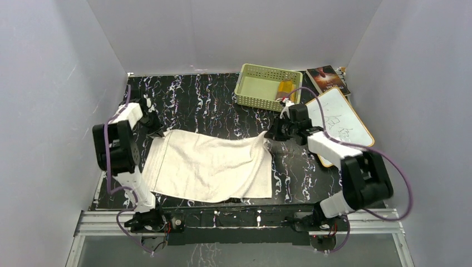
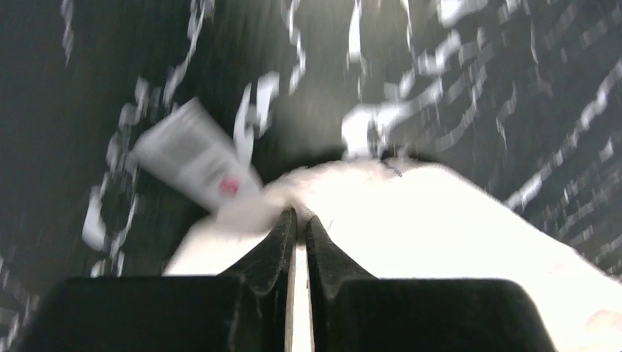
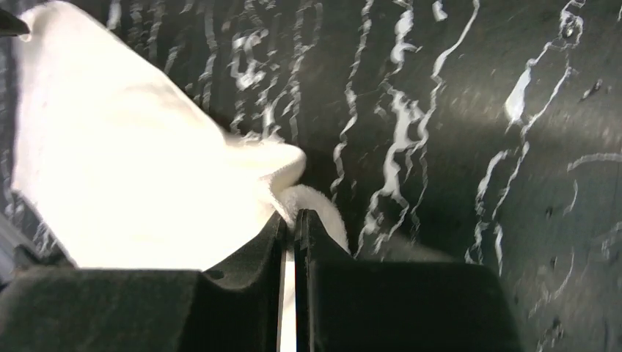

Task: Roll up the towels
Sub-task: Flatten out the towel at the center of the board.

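Two corners, two grips: seen from overhead, my left gripper [image 1: 158,133] was pinched shut on the far left corner of the cream towel [image 1: 211,167], and my right gripper [image 1: 271,135] was pinched shut on its far right corner. The towel lay spread across the middle of the black marbled table [image 1: 211,100], with its near edge low in the frame by my bases. The right corner was drawn up into a small peak. In each wrist view the cloth bunched out from between closed jaws. A printed label [image 2: 194,158] showed left of centre in the blurred left one.

The yellow-orange packet [image 1: 285,89] sat in the pale basket [image 1: 267,69] at upper centre, with a white board [image 1: 342,125] to its right.

The cream towel looked light, thick and limp. I judged it would sag and fold wherever it went unsupported, though its nap should resist slipping out of a pinch. The two far corners, held together, seemed the sensible place to grip. That keeps the far edge straight so a roll starts even, whereas a one-sided pull would likely skew it.
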You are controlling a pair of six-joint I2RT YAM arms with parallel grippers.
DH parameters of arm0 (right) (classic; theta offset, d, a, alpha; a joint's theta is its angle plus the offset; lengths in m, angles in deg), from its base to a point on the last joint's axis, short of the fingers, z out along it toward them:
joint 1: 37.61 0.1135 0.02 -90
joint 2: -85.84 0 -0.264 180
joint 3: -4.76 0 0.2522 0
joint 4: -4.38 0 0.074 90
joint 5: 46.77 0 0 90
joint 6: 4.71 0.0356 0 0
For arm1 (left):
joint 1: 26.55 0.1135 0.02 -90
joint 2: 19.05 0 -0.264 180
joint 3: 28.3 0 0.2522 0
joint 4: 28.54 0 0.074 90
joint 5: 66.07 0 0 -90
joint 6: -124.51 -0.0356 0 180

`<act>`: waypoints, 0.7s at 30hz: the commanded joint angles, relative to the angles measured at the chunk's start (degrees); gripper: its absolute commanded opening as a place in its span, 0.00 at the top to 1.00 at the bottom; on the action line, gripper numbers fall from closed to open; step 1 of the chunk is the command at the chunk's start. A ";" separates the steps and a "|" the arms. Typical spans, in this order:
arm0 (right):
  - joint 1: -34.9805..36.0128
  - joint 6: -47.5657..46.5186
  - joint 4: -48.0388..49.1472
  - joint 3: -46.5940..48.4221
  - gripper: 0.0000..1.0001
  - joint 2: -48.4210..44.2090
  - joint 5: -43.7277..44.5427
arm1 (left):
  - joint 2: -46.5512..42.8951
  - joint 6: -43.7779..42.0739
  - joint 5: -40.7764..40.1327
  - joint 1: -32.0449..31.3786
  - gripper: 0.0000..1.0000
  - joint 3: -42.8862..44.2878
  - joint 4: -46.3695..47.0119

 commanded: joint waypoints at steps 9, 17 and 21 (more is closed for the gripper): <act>-2.12 -7.49 2.45 26.29 1.00 28.07 10.20 | 23.62 -3.67 0.77 0.06 0.99 29.39 -2.45; -1.83 -9.92 -3.28 30.29 0.32 23.88 15.90 | 17.07 -4.78 -5.52 0.41 0.35 31.36 -2.54; 2.15 -7.13 -0.45 23.99 0.28 14.32 18.21 | 4.71 -3.44 -5.85 0.64 0.28 21.23 3.42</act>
